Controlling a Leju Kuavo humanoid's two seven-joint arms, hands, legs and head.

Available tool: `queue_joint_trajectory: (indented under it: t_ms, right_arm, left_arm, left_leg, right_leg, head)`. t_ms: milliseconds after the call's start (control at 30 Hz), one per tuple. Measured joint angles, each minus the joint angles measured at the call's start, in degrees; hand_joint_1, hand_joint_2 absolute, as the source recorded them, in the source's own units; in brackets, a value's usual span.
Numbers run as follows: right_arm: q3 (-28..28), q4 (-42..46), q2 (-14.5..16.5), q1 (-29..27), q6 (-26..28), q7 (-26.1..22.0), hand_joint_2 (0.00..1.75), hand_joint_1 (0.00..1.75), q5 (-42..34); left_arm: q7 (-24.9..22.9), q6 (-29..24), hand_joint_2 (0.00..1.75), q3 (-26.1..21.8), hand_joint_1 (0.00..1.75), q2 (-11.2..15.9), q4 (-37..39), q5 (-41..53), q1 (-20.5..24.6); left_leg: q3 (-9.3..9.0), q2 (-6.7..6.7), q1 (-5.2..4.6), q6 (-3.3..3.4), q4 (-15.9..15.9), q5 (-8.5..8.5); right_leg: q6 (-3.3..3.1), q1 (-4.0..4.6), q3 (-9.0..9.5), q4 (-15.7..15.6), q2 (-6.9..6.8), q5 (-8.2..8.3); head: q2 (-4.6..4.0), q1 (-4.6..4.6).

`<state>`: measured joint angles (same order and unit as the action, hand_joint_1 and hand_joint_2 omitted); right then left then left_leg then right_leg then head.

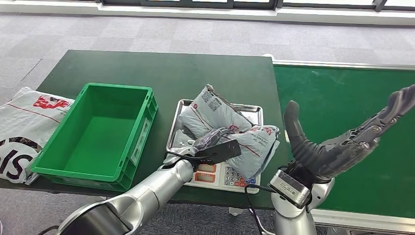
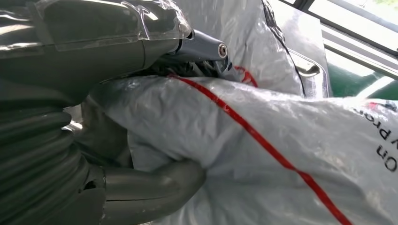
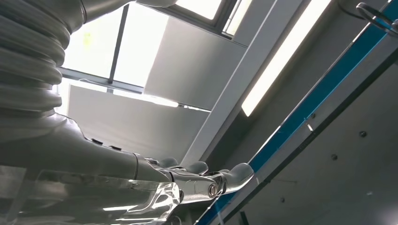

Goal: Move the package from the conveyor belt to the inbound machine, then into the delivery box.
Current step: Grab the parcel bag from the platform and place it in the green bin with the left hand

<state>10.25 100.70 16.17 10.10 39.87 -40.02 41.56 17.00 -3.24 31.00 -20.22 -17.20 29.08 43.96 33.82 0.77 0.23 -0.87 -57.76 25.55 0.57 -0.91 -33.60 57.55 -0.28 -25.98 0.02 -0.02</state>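
Gripping the package (image 1: 244,142) on the scale (image 1: 222,174) with my left hand (image 1: 215,142); right hand (image 1: 337,142) spread, empty.

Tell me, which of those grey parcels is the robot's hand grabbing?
The near parcel on the scale, closest to the robot: the left hand grips it. The other parcel lies behind it, on the tray.
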Motion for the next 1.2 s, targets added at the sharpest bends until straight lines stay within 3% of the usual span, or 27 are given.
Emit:
queue_joint_trajectory:
  t_ms: [500,633,800,867,1033,1200]
  right_arm:
    - [0.0,-0.3,0.0,0.0,0.0,0.0,1.75,0.00,-0.2]
    - [0.0,-0.3,0.0,0.0,0.0,0.0,1.75,0.00,-0.1]
    - [-0.3,0.1,0.0,-0.1,0.0,0.0,1.75,0.00,0.4]
    - [-0.5,0.5,0.0,-0.2,0.0,0.0,1.75,0.00,0.5]
    - [-1.3,1.6,0.0,-0.4,0.1,0.0,1.75,0.00,0.8]
    - [-1.8,2.7,0.0,-0.7,0.1,0.0,1.75,0.00,1.4]
  left_arm:
    - [0.6,-3.0,1.75,0.1,1.75,0.0,-0.1,-0.1,0.0]
    - [0.4,-10.6,1.75,0.2,1.75,0.1,-0.1,2.6,-0.4]
    - [-2.6,-29.4,1.75,1.4,1.75,0.9,-0.7,10.2,-0.1]
    - [-4.5,-34.5,1.75,1.5,1.75,2.1,-2.2,13.5,0.7]
    - [-7.8,-36.6,1.75,-1.1,1.75,6.0,-10.7,26.5,1.2]
    - [-5.5,-36.6,1.75,-12.0,1.75,7.5,-20.6,41.1,-1.2]
  left_leg:
    - [-0.06,0.02,0.00,0.00,0.0,0.00]
    - [-0.06,0.00,0.00,-0.01,0.0,0.00]
    - [-0.02,-0.03,0.00,-0.04,0.0,-0.03]
    - [-0.01,-0.03,0.00,-0.06,0.0,-0.06]
    - [0.03,-0.05,0.01,-0.10,0.0,-0.09]
    - [0.08,-0.10,0.01,-0.09,0.0,-0.09]
  right_leg:
    - [0.00,0.02,0.04,0.0,-0.01,-0.01]
    - [0.00,0.02,0.01,0.0,0.03,0.00]
    - [-0.01,0.02,-0.08,0.0,0.09,0.01]
    - [-0.02,0.03,-0.10,0.0,0.09,0.02]
    - [-0.04,0.05,-0.15,0.0,0.11,0.03]
    - [-0.04,0.03,-0.24,0.0,0.17,0.03]
  head:
    - [0.00,0.00]
    - [0.01,0.00]
    - [0.00,0.00]
    - [-0.01,0.00]
    - [0.00,0.00]
    - [0.01,-0.01]
